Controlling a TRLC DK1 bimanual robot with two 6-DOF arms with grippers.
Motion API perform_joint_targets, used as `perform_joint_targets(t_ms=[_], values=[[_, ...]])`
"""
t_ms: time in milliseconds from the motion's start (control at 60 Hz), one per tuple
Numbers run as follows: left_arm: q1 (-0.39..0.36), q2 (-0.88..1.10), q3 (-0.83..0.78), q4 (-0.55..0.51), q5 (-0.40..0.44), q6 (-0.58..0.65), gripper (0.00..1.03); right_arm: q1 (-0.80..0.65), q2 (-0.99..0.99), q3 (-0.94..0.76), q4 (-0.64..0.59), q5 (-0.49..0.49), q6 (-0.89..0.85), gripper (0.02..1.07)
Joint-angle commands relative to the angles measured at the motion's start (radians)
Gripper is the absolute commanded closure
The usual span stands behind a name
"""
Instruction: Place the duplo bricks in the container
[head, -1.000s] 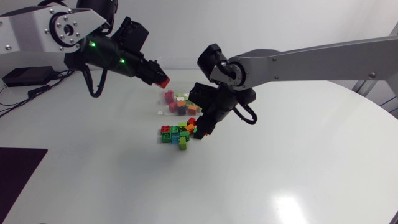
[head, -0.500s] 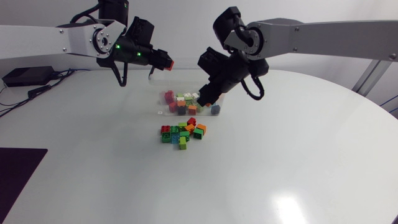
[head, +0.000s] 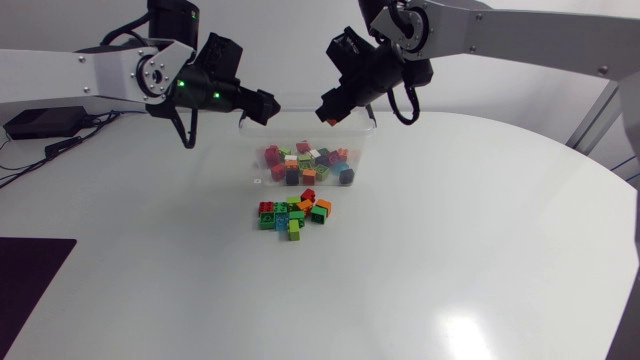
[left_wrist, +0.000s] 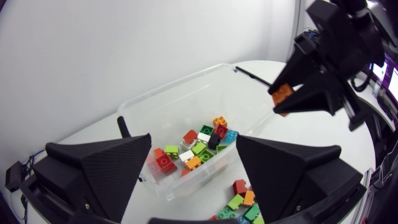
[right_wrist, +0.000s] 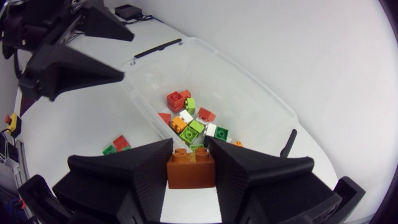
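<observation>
Right claw (head: 329, 114) tight on orange brick (right_wrist: 191, 170), now higher above container (left_wrist: 168, 117); left claw (head: 262, 106) newly spread.

The white table (head: 480, 260) carries a clear container (head: 255, 165) holding mixed bricks at its far middle. Just nearer lies a small cluster of loose bricks (head: 295, 213).

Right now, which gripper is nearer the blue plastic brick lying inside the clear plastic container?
Right. The right gripper, holding an orange brick, hovers by the clear container's end where the blue brick lies; the left gripper hangs by the opposite end.
</observation>
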Motion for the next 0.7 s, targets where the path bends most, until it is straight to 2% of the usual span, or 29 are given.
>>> perform_joint_targets(t_ms=[0,300,550,617,683], values=[[0.003,-0.102,-0.085,0.008,-0.005,0.044,0.05,-0.016,0.061,0.055,0.017,-0.003,0.033,0.7],[-0.023,-0.343,-0.344,-0.014,0.021,0.17,0.05,-0.065,0.159,0.174,0.043,-0.013,0.061,0.7],[-0.045,-0.386,-0.479,-0.028,0.069,0.251,0.06,-0.073,0.194,0.222,0.054,-0.027,0.077,0.7],[-0.048,-0.386,-0.508,-0.029,0.086,0.28,0.06,-0.071,0.211,0.242,0.053,-0.027,0.085,0.56],[-0.05,-0.375,-0.531,-0.029,0.09,0.311,0.06,-0.065,0.221,0.254,0.053,-0.027,0.084,0.38]])
